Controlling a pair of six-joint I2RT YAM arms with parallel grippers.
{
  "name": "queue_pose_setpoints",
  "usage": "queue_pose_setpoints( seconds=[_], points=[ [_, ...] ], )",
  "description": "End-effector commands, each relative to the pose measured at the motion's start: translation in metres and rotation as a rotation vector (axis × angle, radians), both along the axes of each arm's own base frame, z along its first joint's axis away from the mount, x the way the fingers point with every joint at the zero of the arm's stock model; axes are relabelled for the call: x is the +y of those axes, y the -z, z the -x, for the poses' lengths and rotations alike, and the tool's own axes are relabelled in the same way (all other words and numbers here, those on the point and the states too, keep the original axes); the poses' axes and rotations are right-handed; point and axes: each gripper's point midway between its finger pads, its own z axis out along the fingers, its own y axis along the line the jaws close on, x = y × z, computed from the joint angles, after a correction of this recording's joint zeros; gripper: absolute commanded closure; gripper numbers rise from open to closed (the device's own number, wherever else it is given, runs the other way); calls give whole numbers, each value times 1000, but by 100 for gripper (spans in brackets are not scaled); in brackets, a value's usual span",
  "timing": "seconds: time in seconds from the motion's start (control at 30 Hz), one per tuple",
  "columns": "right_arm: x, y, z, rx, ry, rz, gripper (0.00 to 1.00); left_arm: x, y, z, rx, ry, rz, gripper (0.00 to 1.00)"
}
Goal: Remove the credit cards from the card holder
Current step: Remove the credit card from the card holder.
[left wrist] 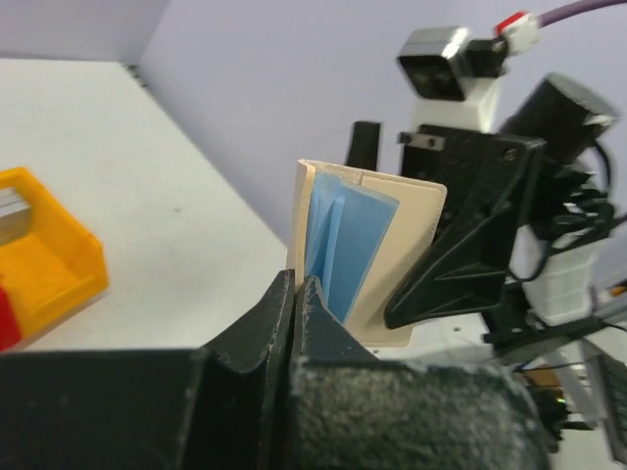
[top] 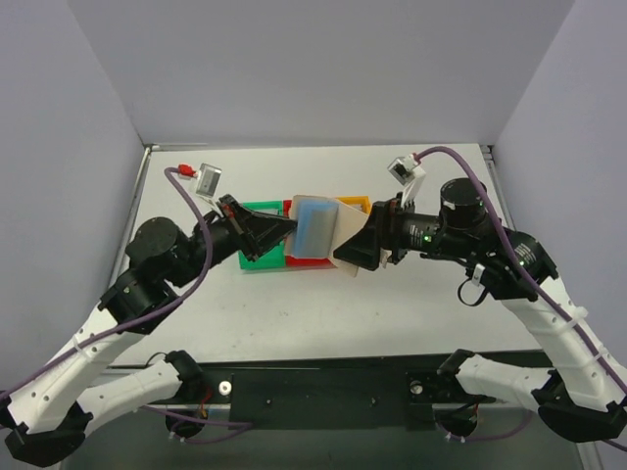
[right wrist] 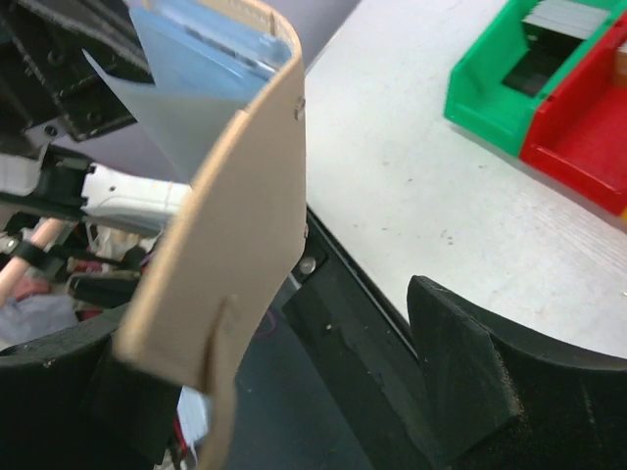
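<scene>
The card holder (top: 338, 235) is up in the air, between the two arms. It is open, and its light blue panels (top: 315, 227) face up. The left end effector (top: 289, 227) is pinched tight on one edge of the card holder. The right end effector (top: 355, 240) is let go, with its fingers far apart. The tan flap sits between those fingers, right by one finger and well away from the other. I cannot tell if it touches that finger. Under the card holder are three bins side by side: a green bin (top: 260, 207), a red bin (top: 306, 262) and an orange bin (top: 355, 202). The bins stand on the white tabletop (top: 294, 313).
</scene>
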Motion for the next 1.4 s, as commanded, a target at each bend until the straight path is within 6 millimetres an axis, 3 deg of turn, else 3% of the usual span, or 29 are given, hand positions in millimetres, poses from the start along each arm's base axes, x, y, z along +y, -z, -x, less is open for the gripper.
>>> queue_pose_setpoints(
  seconds=[0.0,0.17,0.33,0.5,0.53,0.77,0.87,0.93,0.97,1.07,1.1,1.37],
  points=[
    [-16,-1,-23,-40,133,18,20,13,38,-21,22,-171,-286,100],
    [-34,-2,-31,-65,207,40,20,20,57,-29,15,-313,-511,100],
    [-33,-1,-34,-60,209,49,20,15,62,-28,-36,-398,-661,100],
    [-28,6,-36,-35,193,59,21,-2,55,-13,-89,-359,-649,100],
    [-28,8,-36,-29,191,62,21,-2,46,-12,-96,-358,-602,100],
    [-17,13,-43,-25,186,82,23,-25,52,-3,-141,-332,-692,100],
    [-13,17,-46,-19,182,97,24,-35,46,7,-156,-282,-641,100],
    [-11,20,-47,-21,168,108,24,-33,38,12,-158,-259,-577,100],
    [-11,21,-46,-28,162,112,24,-28,25,14,-163,-257,-514,100],
    [-13,18,-42,-63,138,111,23,-25,19,24,-159,-204,-438,100],
    [-12,16,-37,-79,101,106,23,-20,9,26,-163,-195,-393,100],
    [-4,-10,-7,-162,-104,26,23,-13,-4,51,-172,-18,-234,100]
  ],
)
